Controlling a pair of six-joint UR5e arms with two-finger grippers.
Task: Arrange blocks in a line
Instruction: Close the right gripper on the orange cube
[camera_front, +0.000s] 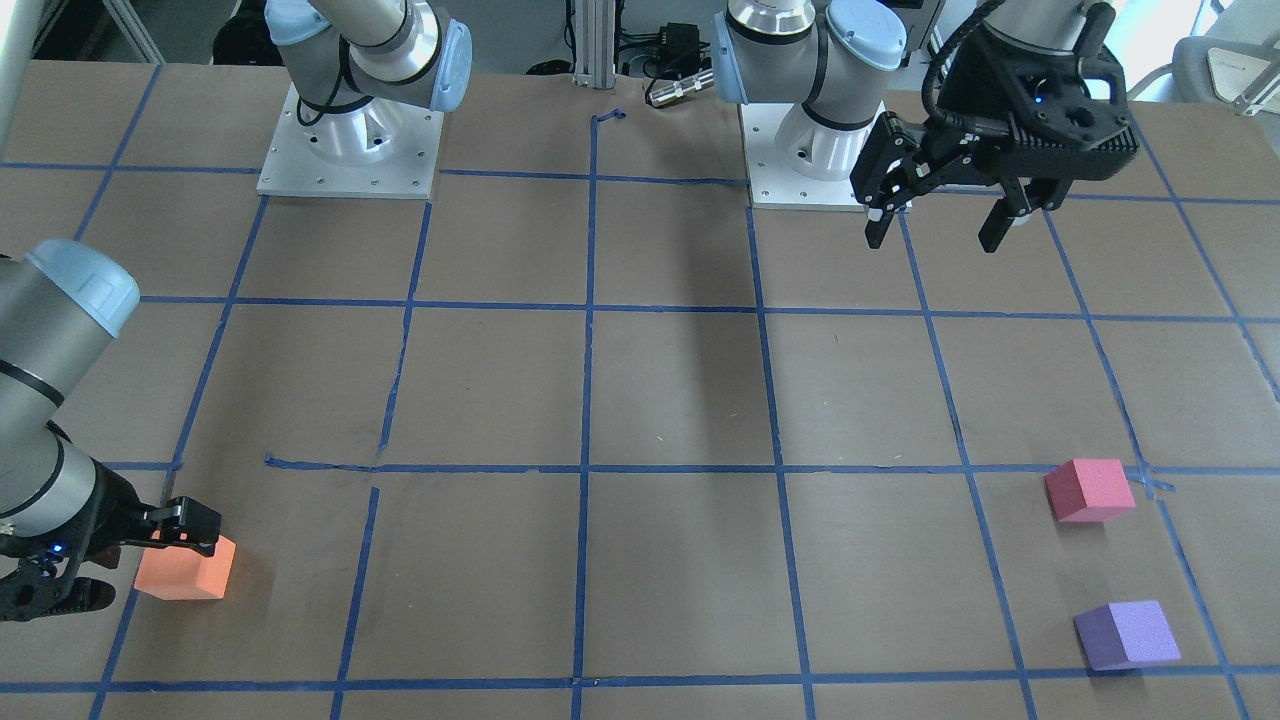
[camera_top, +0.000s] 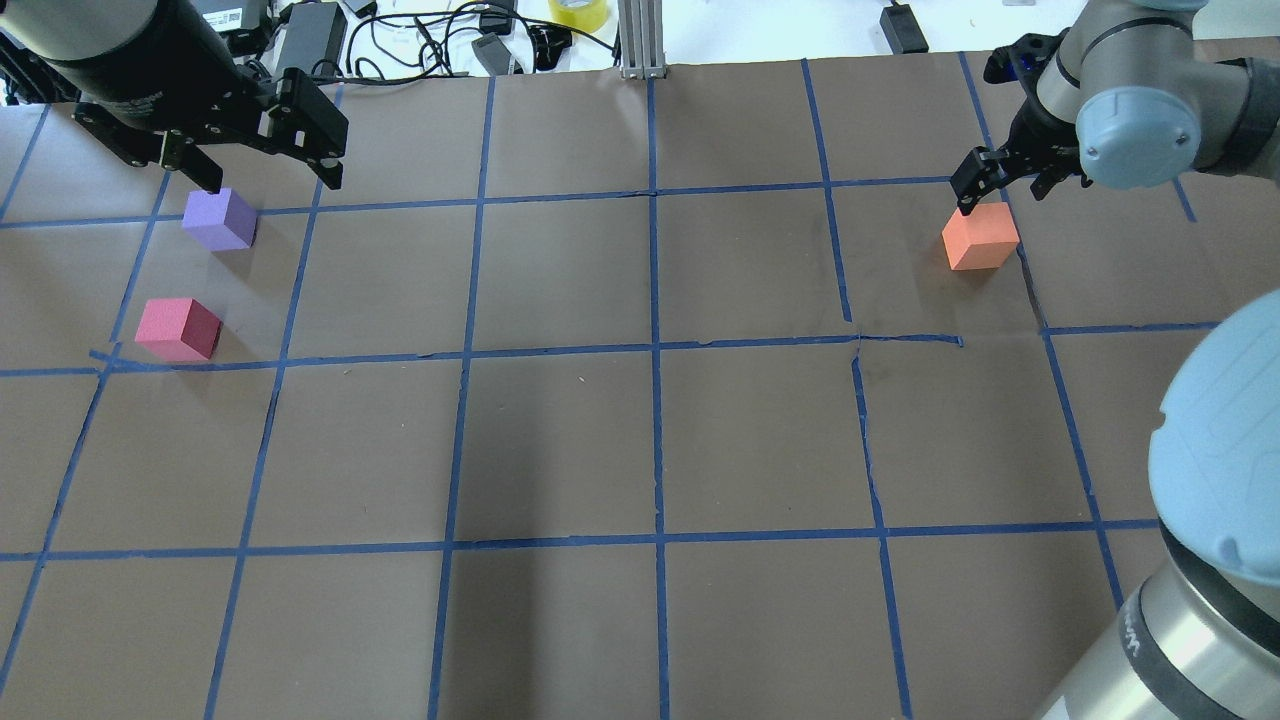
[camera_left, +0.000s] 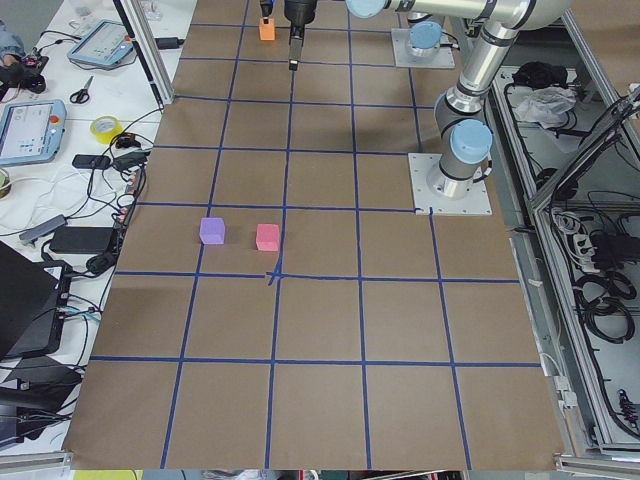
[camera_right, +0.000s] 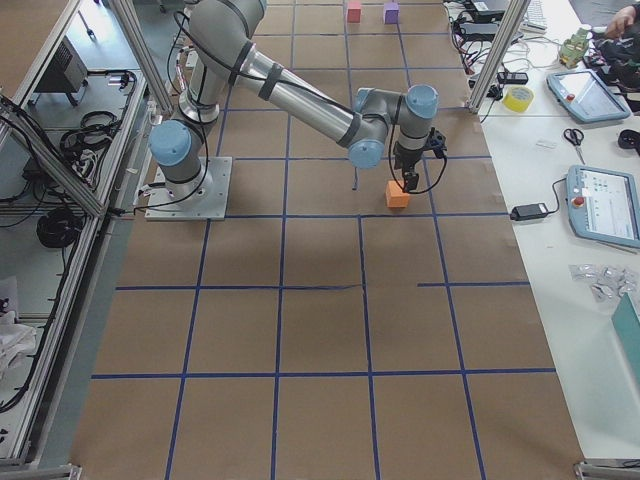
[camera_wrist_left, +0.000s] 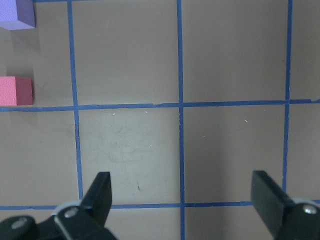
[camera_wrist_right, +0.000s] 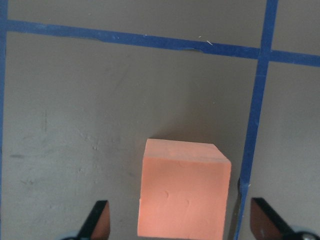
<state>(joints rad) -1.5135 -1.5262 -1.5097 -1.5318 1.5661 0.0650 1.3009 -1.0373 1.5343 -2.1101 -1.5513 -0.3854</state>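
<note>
The orange block (camera_top: 980, 237) sits on the table at the far right; it also shows in the front view (camera_front: 185, 570) and the right wrist view (camera_wrist_right: 182, 195). My right gripper (camera_top: 1000, 195) is open just over it, a finger on each side with gaps, not touching. The pinkish-red block (camera_top: 178, 329) and the purple block (camera_top: 220, 218) sit close together at the far left, and both show at the left edge of the left wrist view, pinkish-red (camera_wrist_left: 16, 91) and purple (camera_wrist_left: 17, 14). My left gripper (camera_top: 272, 180) is open and empty, raised above the table.
The brown table (camera_top: 650, 450) carries a blue tape grid. The two arm bases (camera_front: 350, 150) stand at the robot's side. Cables and power bricks (camera_top: 420, 40) lie beyond the far edge.
</note>
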